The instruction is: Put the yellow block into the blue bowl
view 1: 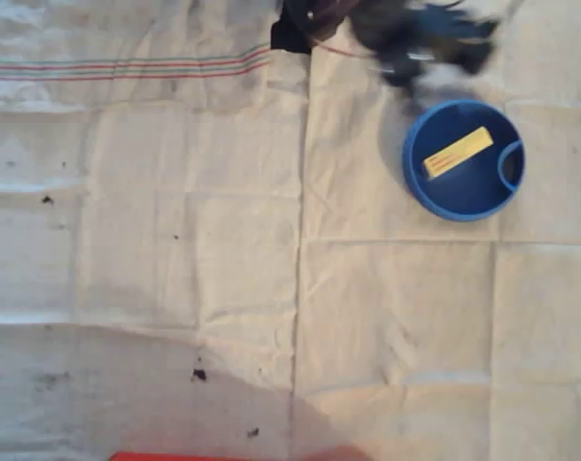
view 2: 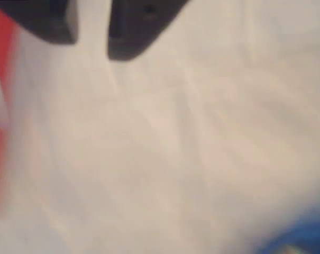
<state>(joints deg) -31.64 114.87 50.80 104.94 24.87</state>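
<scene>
From the overhead view I see the white cloth (view 1: 175, 250) over the whole table, creased into square folds, with thin red and green stripes near its top left edge and a few dark specks low on the left. It lies flat and bare across the centre and left, so I have wide open room there.

The blue bowl (view 1: 463, 159) sits at the upper right on the cloth, round, smooth plastic, with a small curved loop inside its rim on the right side. The cloth around its lower and left sides is free.

The arm (view 1: 405, 34) is a dark, motion-blurred shape along the top edge, just above and left of the bowl, apart from the rim as far as I can judge.

A red strip (view 1: 223, 456) shows along the bottom edge, well apart from the bowl.

In the wrist view my gripper (view 2: 92, 37) shows two dark fingers with a clear gap of cloth between them: spread, holding nothing.

The yellow block (view 1: 457, 152), a flat narrow bar, lies tilted inside the bowl on its floor, one end towards the loop.
</scene>
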